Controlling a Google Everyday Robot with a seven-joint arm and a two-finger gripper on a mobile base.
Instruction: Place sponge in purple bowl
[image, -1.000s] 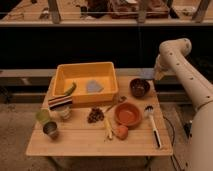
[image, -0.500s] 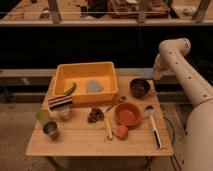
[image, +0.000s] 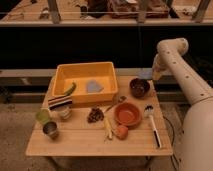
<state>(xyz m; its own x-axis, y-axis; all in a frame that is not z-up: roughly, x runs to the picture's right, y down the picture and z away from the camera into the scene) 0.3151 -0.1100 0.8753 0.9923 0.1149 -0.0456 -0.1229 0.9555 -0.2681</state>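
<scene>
Little has shifted since the earlier frames: the gripper (image: 148, 76) hangs above and just right of the small glossy dark maroon-purple bowl (image: 139, 87), near the back right corner of the wooden table (image: 80, 142). Its fingers are closed on a small blue-grey sponge pad (image: 146, 75), which sits between them at the tip. The bowl lies below and slightly left of the jaws. The sponge's long axis cannot be determined.
</scene>
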